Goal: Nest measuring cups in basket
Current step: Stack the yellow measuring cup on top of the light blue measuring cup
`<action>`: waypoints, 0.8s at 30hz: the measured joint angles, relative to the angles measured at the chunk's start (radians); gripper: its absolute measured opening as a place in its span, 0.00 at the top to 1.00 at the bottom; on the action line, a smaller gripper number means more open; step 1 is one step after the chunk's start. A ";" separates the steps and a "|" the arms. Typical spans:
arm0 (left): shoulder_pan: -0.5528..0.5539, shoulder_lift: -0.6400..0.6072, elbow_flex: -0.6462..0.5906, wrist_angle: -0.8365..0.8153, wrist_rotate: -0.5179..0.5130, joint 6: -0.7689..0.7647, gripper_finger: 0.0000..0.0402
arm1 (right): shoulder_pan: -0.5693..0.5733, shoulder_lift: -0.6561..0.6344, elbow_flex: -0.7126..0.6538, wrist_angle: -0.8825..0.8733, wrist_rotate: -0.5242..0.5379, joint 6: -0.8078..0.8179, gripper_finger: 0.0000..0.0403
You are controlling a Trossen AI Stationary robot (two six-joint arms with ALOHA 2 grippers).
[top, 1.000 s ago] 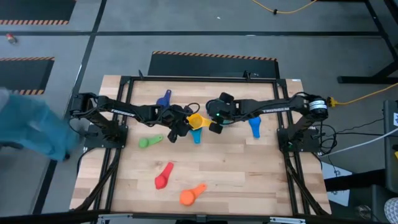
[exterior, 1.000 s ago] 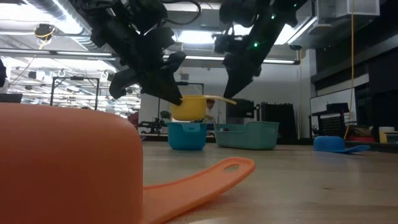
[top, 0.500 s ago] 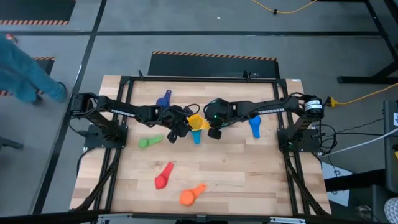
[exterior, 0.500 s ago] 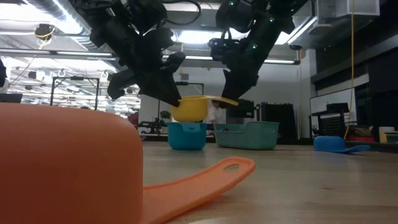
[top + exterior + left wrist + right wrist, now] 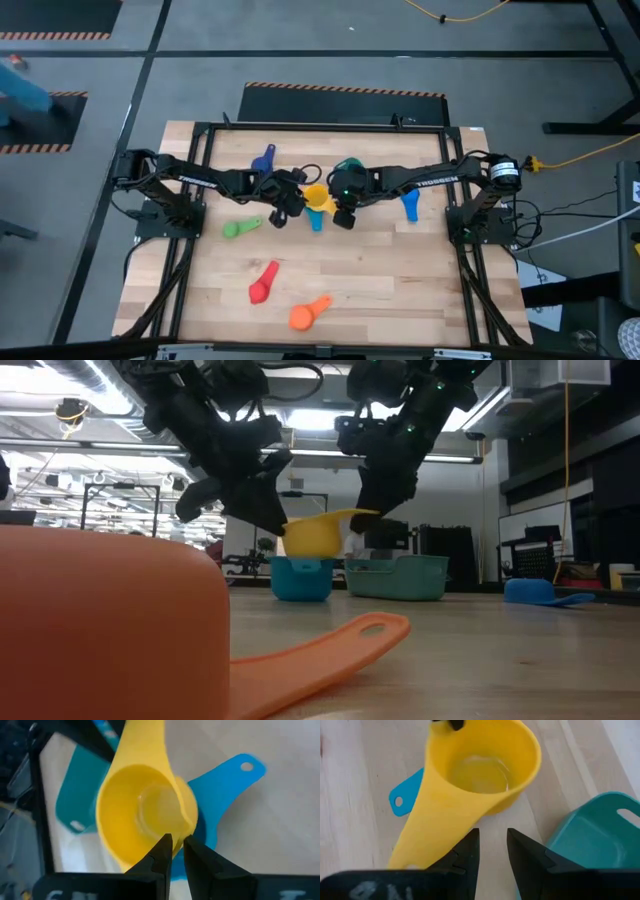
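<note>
The yellow measuring cup [image 5: 316, 195] hangs in the air at mid-table, held by my left gripper [image 5: 173, 849], which is shut on it. It floats just above a light blue cup [image 5: 301, 578] standing on the wood. My right gripper [image 5: 492, 851] is open, close by the yellow cup's handle [image 5: 427, 832], which passes beside one finger. The teal basket [image 5: 347, 165] sits just beyond, toward the far edge. Dark blue [image 5: 263, 158], green [image 5: 238, 228], red [image 5: 263, 283], orange [image 5: 308, 313] and another blue cup [image 5: 409, 205] lie scattered. My left gripper pinches the bowl's rim [image 5: 176, 840] on the side opposite the handle, one finger inside the bowl and one outside. It comes slanting down from the table's left. The cup is lifted clear, mouth up, handle end slightly raised [image 5: 362, 514]. My right gripper: I cannot tell whether it touches the handle.
The orange cup [image 5: 110, 630] fills the near foreground in the low view. The arms' frame rails [image 5: 190, 200] run along both table sides. Bare wood lies between the near cups and the right edge. A person's sleeve [image 5: 20, 85] shows beyond the table's left.
My right gripper has moved toward the table's near edge and down, closing in on the yellow cup's handle and uncovering the basket. The cup has tipped slightly, its handle end now higher. A person has walked off past the table's left.
</note>
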 joint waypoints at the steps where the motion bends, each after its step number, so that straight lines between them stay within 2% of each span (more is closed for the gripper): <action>1: 0.000 0.000 0.000 -0.002 -0.022 -0.001 0.91 | 0.000 0.000 0.000 0.004 0.000 0.000 0.74; 6: 0.002 -0.001 0.001 -0.002 -0.119 -0.006 0.92 | 0.001 0.000 0.000 0.023 -0.003 -0.001 0.74; 24: 0.001 -0.001 0.002 -0.009 -0.135 -0.006 0.98 | 0.000 0.000 0.000 0.067 0.004 -0.006 0.74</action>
